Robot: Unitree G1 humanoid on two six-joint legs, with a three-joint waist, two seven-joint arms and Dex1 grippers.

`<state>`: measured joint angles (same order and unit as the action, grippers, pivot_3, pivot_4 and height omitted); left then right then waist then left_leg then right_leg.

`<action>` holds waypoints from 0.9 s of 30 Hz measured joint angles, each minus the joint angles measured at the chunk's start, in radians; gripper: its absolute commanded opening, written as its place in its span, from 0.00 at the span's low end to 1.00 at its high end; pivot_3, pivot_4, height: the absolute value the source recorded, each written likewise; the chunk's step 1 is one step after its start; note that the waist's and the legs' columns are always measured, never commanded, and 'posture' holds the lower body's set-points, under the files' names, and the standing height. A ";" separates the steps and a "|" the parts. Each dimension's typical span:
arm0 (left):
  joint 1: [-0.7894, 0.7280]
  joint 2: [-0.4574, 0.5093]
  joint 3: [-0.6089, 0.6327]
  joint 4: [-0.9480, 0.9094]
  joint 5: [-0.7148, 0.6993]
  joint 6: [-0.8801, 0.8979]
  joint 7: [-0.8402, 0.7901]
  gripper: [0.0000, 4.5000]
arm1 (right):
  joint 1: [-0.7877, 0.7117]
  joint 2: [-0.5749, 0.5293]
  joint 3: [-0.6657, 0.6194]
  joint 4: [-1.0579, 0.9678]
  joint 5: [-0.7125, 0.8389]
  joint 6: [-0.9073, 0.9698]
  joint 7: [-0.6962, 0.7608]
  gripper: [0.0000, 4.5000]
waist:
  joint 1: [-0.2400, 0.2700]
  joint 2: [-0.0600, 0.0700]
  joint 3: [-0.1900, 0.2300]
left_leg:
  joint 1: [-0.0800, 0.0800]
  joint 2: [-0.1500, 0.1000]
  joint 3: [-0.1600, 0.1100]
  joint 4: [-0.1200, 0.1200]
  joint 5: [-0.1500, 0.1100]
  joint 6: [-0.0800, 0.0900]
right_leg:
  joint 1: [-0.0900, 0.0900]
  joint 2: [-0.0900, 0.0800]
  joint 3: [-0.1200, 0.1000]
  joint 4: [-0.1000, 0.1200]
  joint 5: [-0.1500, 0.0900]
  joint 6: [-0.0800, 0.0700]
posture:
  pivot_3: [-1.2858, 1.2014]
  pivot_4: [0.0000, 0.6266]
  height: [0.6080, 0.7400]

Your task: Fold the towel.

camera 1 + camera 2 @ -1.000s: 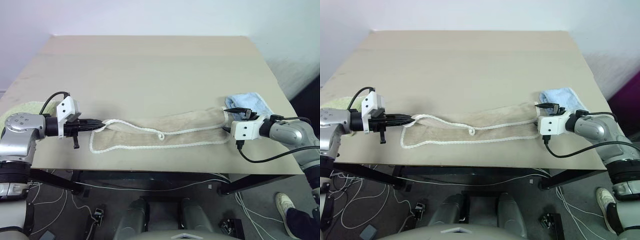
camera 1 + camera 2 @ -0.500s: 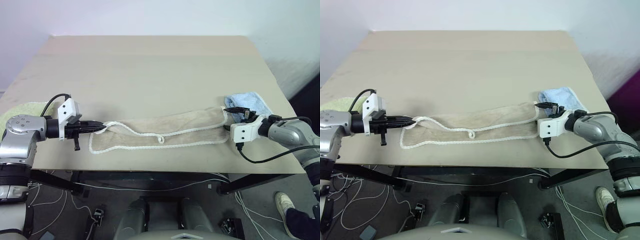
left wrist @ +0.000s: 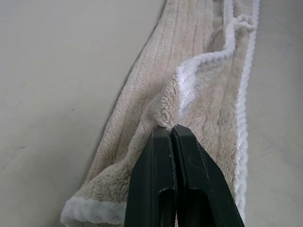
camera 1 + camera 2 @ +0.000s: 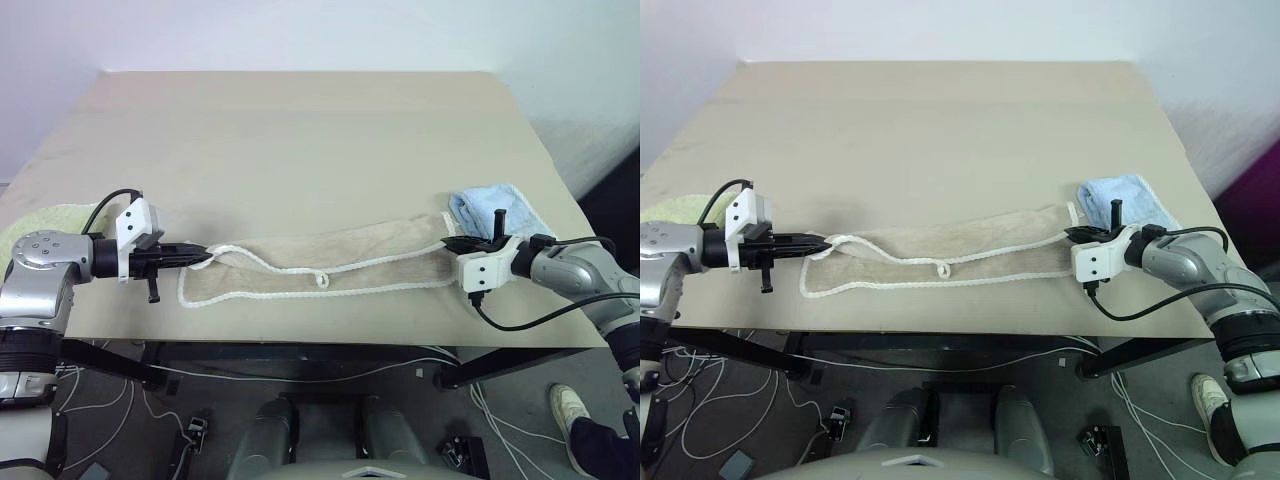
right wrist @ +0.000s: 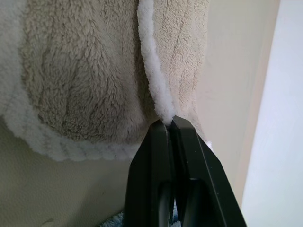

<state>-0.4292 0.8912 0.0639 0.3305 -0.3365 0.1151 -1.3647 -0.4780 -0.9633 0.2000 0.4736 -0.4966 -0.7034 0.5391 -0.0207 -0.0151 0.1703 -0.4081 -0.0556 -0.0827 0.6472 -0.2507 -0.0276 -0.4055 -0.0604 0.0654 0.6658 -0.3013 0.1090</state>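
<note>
Towel (image 4: 330,265), beige terry cloth with white corded edge: lies stretched lengthwise, left to right, along the near part of the table (image 4: 300,130), just inside its near edge. Small white loop (image 4: 322,281) on the inner cord, about midway along its length. Cord on the far side wavers toward the left end.

Left gripper (image 4: 205,254): at the towel's left end, near the far corner; its 2 black fingers (image 3: 163,189) are pressed together and pinch a raised fold of pile and cord, seen plainly in the left wrist view.

Right gripper (image 4: 447,243): at the towel's right end; its 2 fingers (image 5: 170,170) are likewise pressed together, nipping the white cord where the cloth bunches, seen in the right wrist view.

Pale green cloth (image 4: 40,220): at the table's left edge, beside the left arm, apart from the towel.

Light blue cloth (image 4: 495,208): crumpled at the table's right side, just beyond the right gripper; whether it touches the towel's right end cannot be told.

Far half of table: plain beige surface.
</note>
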 measured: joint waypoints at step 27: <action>-0.734 -0.068 0.118 0.668 0.045 -0.150 0.159 0.00 | -0.587 0.006 -0.135 0.289 0.381 0.197 0.320 0.01 | -0.028 -0.001 0.002 | -0.004 -0.001 0.000 0.000 0.000 0.000 | -0.004 0.000 0.000 0.000 -0.001 0.001 | 0.52 0.24 1.00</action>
<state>-1.1637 0.8228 0.1821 0.9988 -0.2918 -0.0345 -1.2056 -1.0652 -0.9572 0.0649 0.7630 -0.1159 -0.5069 0.8587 -0.0482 -0.0157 0.1718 -0.4118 -0.0562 -0.0824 0.6473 -0.2505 -0.0278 -0.4093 -0.0600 0.0651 0.6663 -0.3018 0.1101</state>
